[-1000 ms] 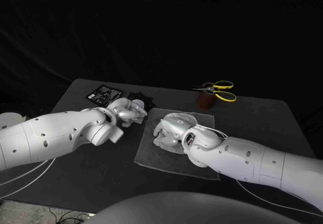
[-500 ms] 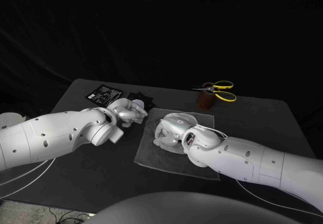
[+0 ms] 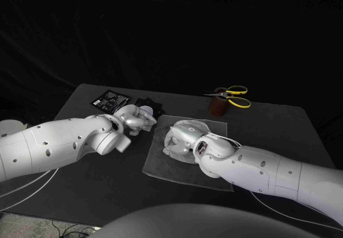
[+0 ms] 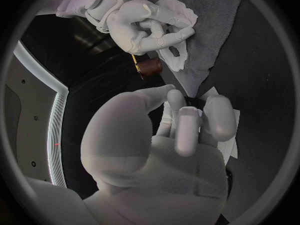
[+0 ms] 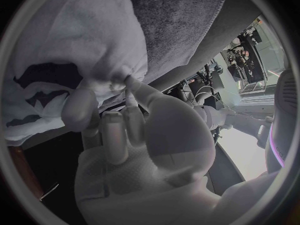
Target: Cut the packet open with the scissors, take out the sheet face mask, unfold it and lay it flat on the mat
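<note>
The white sheet face mask point(image 3: 187, 123) lies crumpled on the grey mat point(image 3: 166, 166) in the middle of the table. My right hand point(image 3: 181, 141) rests on it and pinches a fold of the mask point(image 5: 59, 60) between thumb and fingers point(image 5: 128, 82). My left hand point(image 3: 137, 119) hovers just off the mat's left edge with its fingers point(image 4: 187, 130) curled in. Whether they hold anything is hidden. A white sheet point(image 4: 224, 144) lies under them. The black packet point(image 3: 109, 100) lies at the table's far left. The yellow-handled scissors point(image 3: 234, 96) stand in a brown holder point(image 3: 218, 107) at the back.
A small black piece point(image 3: 150, 105) lies just beyond my left hand. The left wrist view shows the right hand point(image 4: 140, 25) on the mask point(image 4: 183, 11), and the brown holder point(image 4: 150, 68) behind it. Bare table lies right of the mat and near the front.
</note>
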